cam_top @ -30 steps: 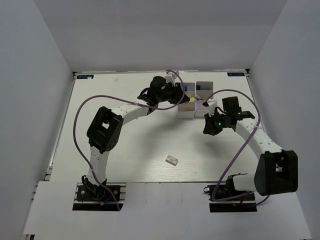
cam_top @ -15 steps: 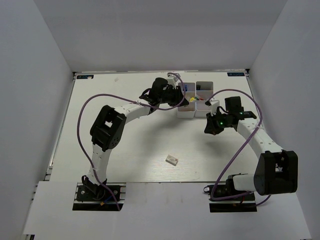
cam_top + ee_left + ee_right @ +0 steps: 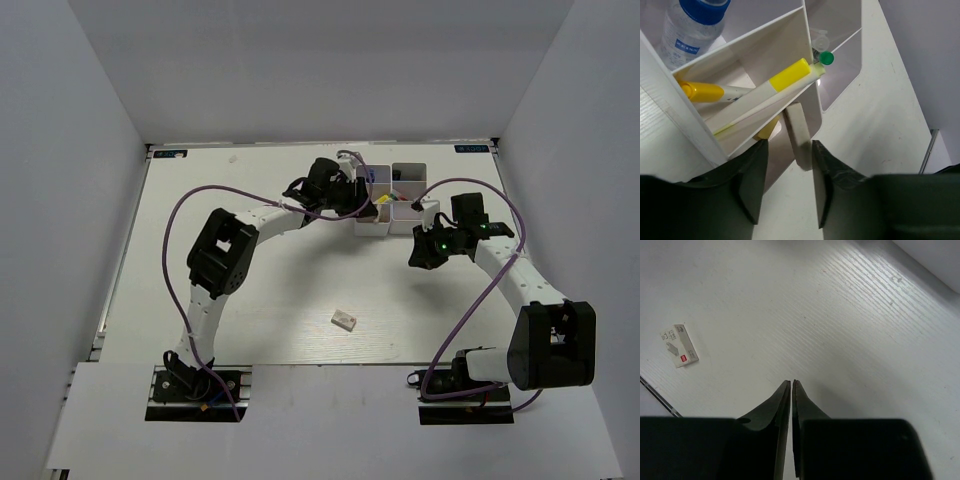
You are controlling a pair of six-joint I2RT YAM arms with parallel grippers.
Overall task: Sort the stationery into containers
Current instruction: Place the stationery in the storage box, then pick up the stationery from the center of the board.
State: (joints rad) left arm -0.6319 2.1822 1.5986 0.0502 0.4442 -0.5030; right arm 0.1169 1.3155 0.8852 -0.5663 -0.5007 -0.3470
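The containers (image 3: 395,196), joined white bins, stand at the back centre of the table. My left gripper (image 3: 362,195) hangs at their left edge. In the left wrist view its jaws (image 3: 788,150) are open, and a tan eraser block (image 3: 797,132) stands on end between them. The block leans on the right finger with a gap to the left one. Beyond it, a bin (image 3: 740,60) holds yellow markers (image 3: 765,92). A blue-capped bottle (image 3: 690,27) and a green-capped marker (image 3: 826,58) sit in neighbouring bins. My right gripper (image 3: 416,257) is shut and empty (image 3: 791,384), just right of the bins.
A small white printed box (image 3: 344,319) lies on the table in front of the arms, also seen in the right wrist view (image 3: 679,345). Purple cables loop over both arms. White walls enclose the table on three sides.
My left gripper has moved down at the bins and its jaws have widened off the eraser block. The right arm has barely moved.
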